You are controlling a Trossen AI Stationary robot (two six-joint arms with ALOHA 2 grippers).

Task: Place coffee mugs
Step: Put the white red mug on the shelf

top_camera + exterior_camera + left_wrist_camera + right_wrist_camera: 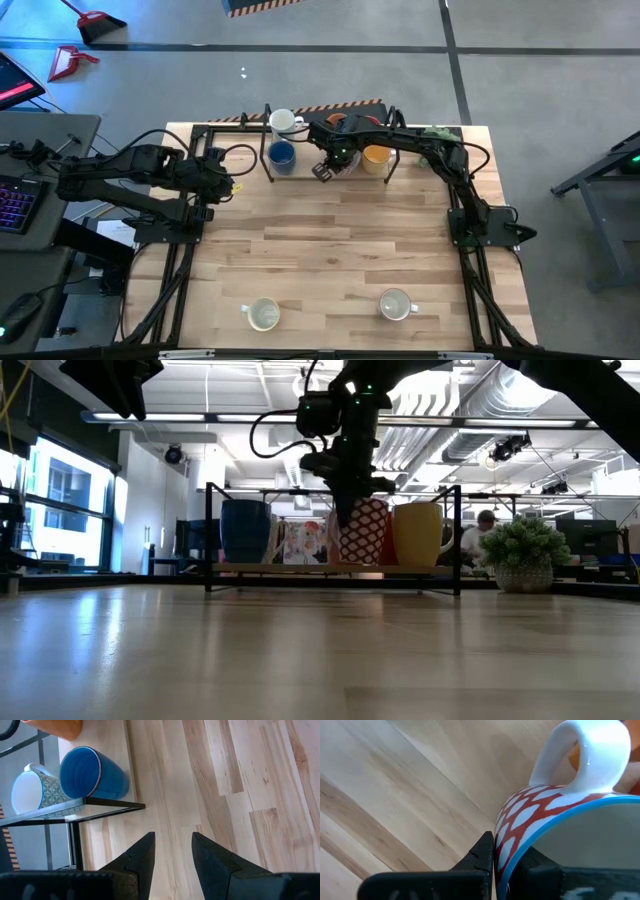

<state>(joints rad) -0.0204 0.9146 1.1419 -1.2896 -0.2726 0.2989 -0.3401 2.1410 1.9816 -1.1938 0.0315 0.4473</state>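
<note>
- Overhead: right end effector [323,172] reaches across to a black wire rack [268,150] at the far edge of the counter [330,250]. On the rack sit a blue mug [281,154], a white mug [284,122] behind it, a yellow-orange mug [375,156] and a darker orange mug [336,121], partly hidden by the arm. Two more white mugs [263,314] [395,304] stand near the front edge, well apart. Left end effector [228,186] waits off the rack's left end.
- Low level: red-and-white patterned mug [363,531] sits on the rack between a patterned white mug [303,543] and the yellow-orange one, with the right end effector right above it. Small potted plant [523,553] stands to the rack's right.
- Left wrist: fingers [140,857] spread apart, gripping nothing; bare counter between them, blue mug ahead.
- Right wrist: fingers [482,851] pinching the rim of the red-and-white mug, one inside, one outside; white handle on the far side.
</note>
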